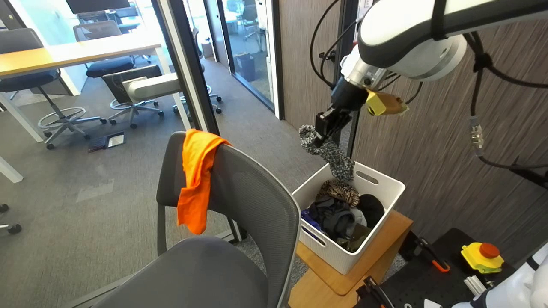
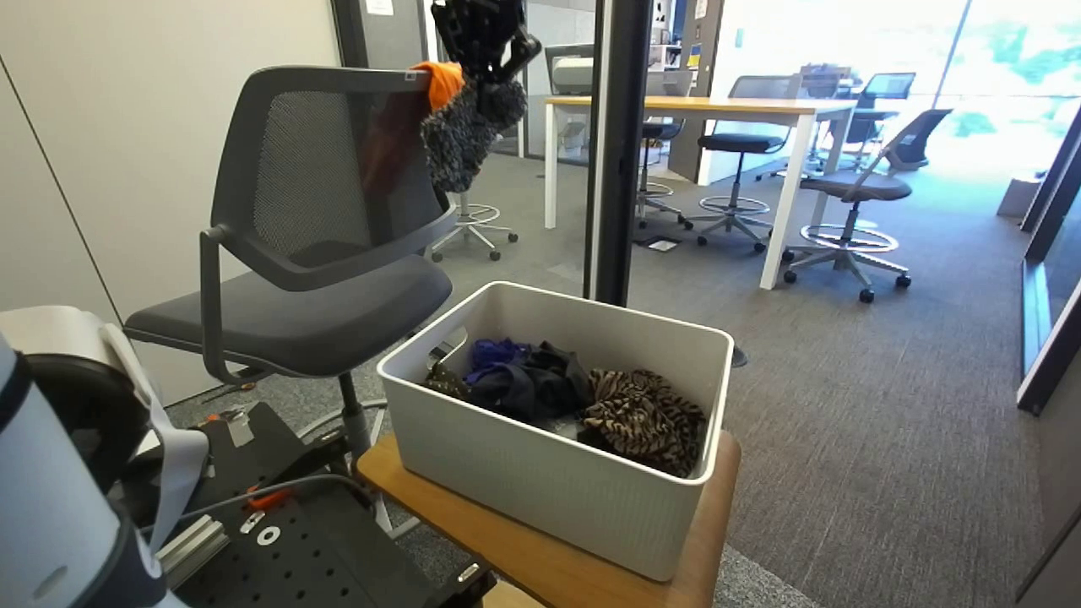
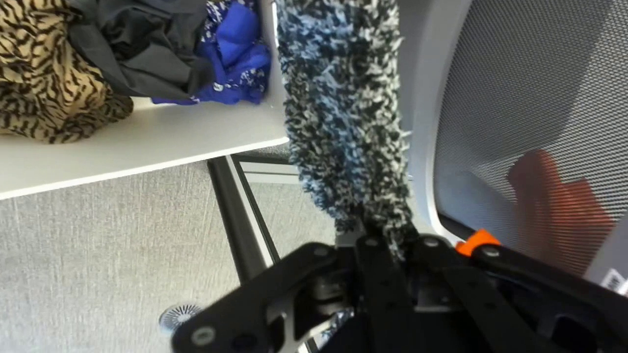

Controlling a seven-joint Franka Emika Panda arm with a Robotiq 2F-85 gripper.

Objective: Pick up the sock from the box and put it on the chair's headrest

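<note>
Reaching chair's headrest (image 2: 334, 79) is not yet done; picking from white box (image 2: 540, 477) seems finished, so carrying and laying over are left. Orange cloth (image 1: 197, 179) hangs over headrest in both exterior views. Box holds tiger-striped cloth (image 3: 44, 83), dark grey cloth (image 3: 142, 54), blue cloth (image 3: 238, 54), black piece (image 1: 370, 208); rest is difficult to tell. Gripper (image 1: 317, 140) is clenched upon speckled sock (image 1: 334, 158); sock dangles in air outside box, higher than its rim, apart from headrest.
</note>
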